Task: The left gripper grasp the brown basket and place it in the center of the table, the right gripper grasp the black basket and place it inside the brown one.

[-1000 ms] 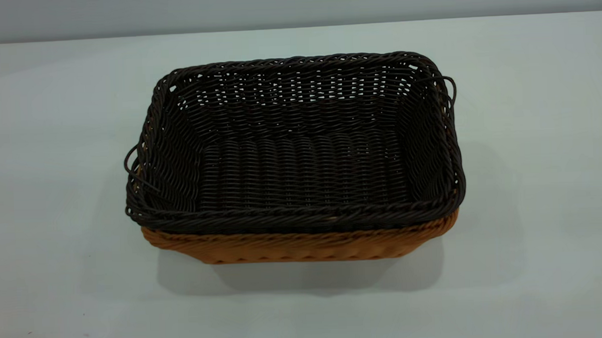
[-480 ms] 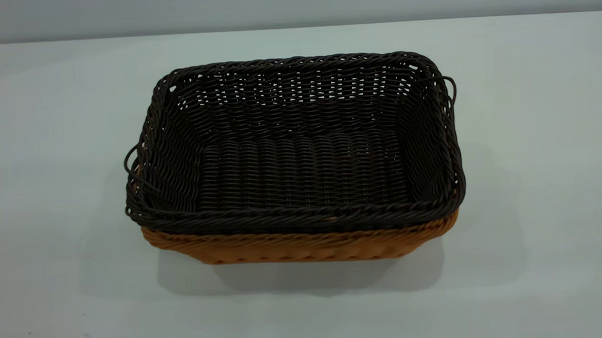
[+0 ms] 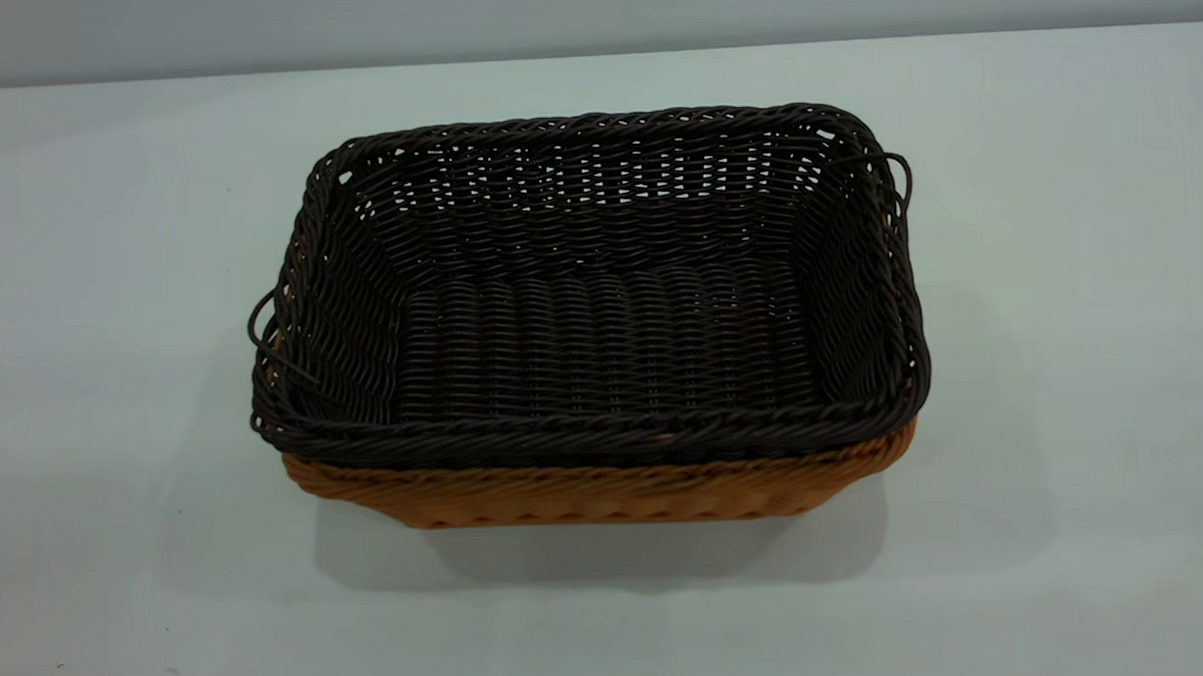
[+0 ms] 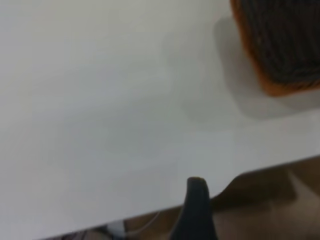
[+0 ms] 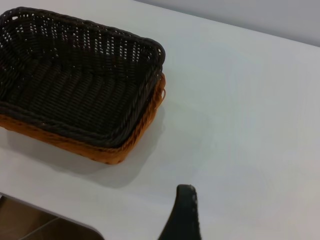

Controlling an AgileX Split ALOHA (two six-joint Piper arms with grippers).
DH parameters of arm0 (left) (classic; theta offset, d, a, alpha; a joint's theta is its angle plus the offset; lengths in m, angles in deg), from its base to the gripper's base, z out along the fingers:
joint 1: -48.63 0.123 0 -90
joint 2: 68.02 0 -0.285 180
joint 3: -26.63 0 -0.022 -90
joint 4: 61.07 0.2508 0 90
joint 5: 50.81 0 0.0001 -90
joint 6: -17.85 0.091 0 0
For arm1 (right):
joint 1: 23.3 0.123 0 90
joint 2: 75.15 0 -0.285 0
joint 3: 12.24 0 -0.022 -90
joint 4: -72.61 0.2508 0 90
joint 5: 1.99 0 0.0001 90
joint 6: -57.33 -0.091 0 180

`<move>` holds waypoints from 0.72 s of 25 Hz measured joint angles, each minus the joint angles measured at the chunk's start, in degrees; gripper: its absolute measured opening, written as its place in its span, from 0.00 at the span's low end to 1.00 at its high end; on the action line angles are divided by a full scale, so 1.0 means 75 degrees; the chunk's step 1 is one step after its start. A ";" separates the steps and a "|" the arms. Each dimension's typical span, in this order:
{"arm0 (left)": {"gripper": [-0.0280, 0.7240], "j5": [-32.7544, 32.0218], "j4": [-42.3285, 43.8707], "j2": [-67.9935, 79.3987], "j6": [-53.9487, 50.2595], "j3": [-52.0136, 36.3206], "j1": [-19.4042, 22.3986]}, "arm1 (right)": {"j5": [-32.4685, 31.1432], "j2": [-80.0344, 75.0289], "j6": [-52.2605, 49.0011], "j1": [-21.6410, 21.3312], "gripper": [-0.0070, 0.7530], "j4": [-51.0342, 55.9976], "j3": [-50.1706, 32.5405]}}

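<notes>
- Exterior view: black basket (image 3: 601, 318) nested inside brown basket (image 3: 597, 490), mid-desk (image 3: 1063, 362); bare desk all around.
- Left wrist view: left gripper (image 4: 196, 212) over desk edge, well apart; grip unreadable.
- Right wrist view: right gripper (image 5: 184, 212) likewise, grip unreadable.

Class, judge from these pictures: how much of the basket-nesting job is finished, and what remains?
Done: the dark woven wicker basket sits nested inside the orange-tan wicker basket, mid-table. In hand: nothing; neither claw touches them. Left: nothing visible.
</notes>
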 joint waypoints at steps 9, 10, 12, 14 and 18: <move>0.81 -0.0032 0.0126 -0.0083 -0.0501 -0.0032 0.0000 | 0.0000 0.0000 0.0000 0.0000 0.79 0.0000 0.0000; 0.81 -0.0032 0.0111 -0.0083 -0.0525 -0.0039 0.0000 | 0.0000 0.0000 0.0000 0.0000 0.79 0.0000 0.0000; 0.81 -0.0032 0.0102 -0.0092 -0.0551 -0.0039 0.0000 | 0.0000 0.0000 0.0000 0.0000 0.79 0.0000 0.0000; 0.81 -0.0032 0.0100 -0.0092 -0.0567 -0.0039 0.0000 | 0.0000 0.0000 0.0000 0.0000 0.79 0.0000 0.0000; 0.81 -0.0037 0.0095 -0.0104 -0.0573 -0.0039 0.0000 | 0.0000 0.0000 0.0000 0.0000 0.79 0.0000 0.0000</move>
